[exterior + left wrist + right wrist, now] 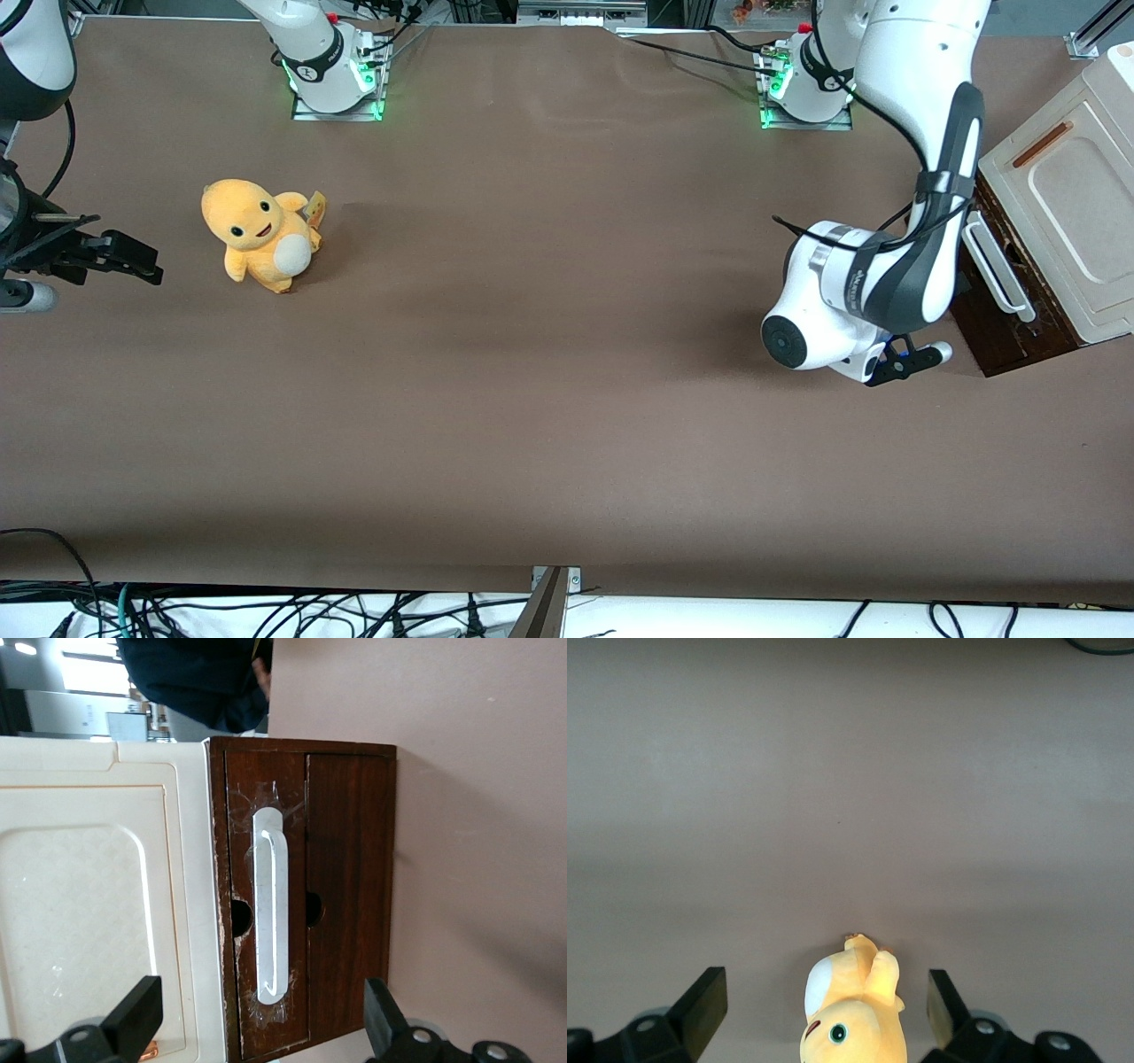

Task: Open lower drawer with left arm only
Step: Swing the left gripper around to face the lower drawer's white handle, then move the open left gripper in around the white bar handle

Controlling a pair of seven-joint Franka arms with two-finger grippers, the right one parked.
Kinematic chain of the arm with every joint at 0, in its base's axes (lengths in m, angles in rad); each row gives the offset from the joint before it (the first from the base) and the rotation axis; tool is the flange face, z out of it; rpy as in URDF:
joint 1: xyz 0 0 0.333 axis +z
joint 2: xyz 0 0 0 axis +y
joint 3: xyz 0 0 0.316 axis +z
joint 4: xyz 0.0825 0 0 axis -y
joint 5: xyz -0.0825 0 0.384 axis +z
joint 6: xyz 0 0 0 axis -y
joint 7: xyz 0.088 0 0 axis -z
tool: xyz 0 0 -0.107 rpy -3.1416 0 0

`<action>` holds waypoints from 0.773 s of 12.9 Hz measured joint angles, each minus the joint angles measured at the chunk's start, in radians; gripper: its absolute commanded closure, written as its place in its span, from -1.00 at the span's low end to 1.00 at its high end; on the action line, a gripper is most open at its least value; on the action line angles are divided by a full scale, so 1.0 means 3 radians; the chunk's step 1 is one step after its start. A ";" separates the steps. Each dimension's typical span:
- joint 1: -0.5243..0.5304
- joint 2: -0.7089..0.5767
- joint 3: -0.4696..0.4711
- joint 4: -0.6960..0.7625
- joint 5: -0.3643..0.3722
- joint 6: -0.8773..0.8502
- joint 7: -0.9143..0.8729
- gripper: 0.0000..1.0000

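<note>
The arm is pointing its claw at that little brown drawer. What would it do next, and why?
Probably ease the gripper straight forward toward the round hole at the lower drawer's edge. The fingers are spread open and apart from the lower drawer, which looks shut, so nothing is gripped yet. The hole sits roughly between the fingers, so closing in until a finger can hook into it seems the sensible step before pulling.

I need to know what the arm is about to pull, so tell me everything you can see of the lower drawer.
The lower drawer has a dark brown, wood-look front with no handle and one round hole at its edge. It appears shut, sitting beneath the cream panel. Nothing touches it; the left arm's gripper hangs open in front of the upper drawer's handle.
</note>
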 measured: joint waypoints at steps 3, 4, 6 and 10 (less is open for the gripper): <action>-0.0007 0.0120 0.0000 -0.0065 0.0022 -0.0068 -0.0249 -1.00; -0.0019 0.0176 -0.0001 -0.0080 0.0063 -0.0098 -0.0310 -1.00; -0.0044 0.0252 -0.0002 -0.0135 0.0136 -0.0145 -0.0378 -1.00; -0.0055 0.0295 -0.0001 -0.0282 0.0241 -0.0173 -0.0498 -1.00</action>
